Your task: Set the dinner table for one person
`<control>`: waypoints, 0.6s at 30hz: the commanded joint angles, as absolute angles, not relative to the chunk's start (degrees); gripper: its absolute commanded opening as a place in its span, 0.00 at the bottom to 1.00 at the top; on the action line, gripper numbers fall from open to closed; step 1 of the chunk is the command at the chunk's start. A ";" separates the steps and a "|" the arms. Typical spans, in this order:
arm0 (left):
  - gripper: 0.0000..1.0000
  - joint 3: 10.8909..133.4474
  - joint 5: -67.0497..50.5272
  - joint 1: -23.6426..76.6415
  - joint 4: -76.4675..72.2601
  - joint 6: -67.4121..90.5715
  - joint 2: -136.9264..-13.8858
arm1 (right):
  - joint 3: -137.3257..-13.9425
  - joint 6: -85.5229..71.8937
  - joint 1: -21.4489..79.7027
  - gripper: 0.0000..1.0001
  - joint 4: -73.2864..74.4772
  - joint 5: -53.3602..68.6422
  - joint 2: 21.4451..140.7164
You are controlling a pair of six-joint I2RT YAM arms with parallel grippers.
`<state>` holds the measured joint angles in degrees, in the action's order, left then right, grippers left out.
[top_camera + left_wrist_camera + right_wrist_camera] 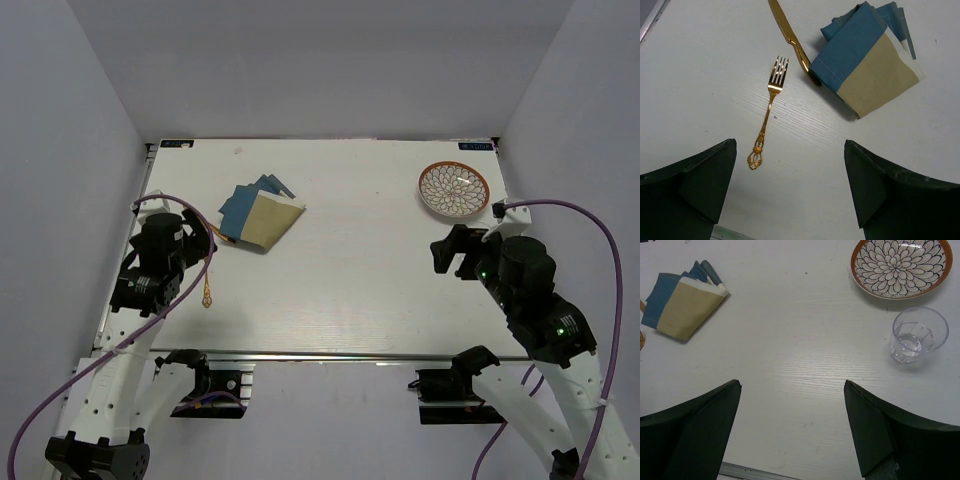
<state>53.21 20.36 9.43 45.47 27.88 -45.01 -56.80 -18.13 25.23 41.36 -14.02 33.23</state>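
The dinner table (pixel 350 280) is a large white tabletop. A folded blue-and-beige placemat (pixel 258 213) lies at its left rear; it also shows in the left wrist view (pixel 870 65) and the right wrist view (pixel 682 302). A gold fork (pixel 769 112) lies flat near the left gripper (pixel 790 144), which is open and empty above the table. A gold knife (pixel 790 40) has one end tucked under the placemat. A floral bowl (pixel 899 265) and a clear glass (pixel 917 334) stand at the right rear. The right gripper (pixel 792 382) is open and empty.
The fork also shows from above (pixel 207 290), just right of the left gripper (pixel 200 238). The right gripper (pixel 455 250) hovers in front of the bowl (pixel 454 188). Grey walls enclose the table on three sides. A metal rail (pixel 755 472) runs along the near edge.
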 commanded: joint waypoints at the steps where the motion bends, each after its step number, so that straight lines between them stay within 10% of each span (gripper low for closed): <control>1: 0.98 54.67 21.62 9.14 45.97 28.83 -45.35 | -56.69 -17.23 25.14 0.89 38.15 -14.68 31.99; 18: 0.98 69.51 5.10 5.71 40.35 34.54 -74.50 | -52.21 -11.52 25.31 0.89 31.55 21.43 31.81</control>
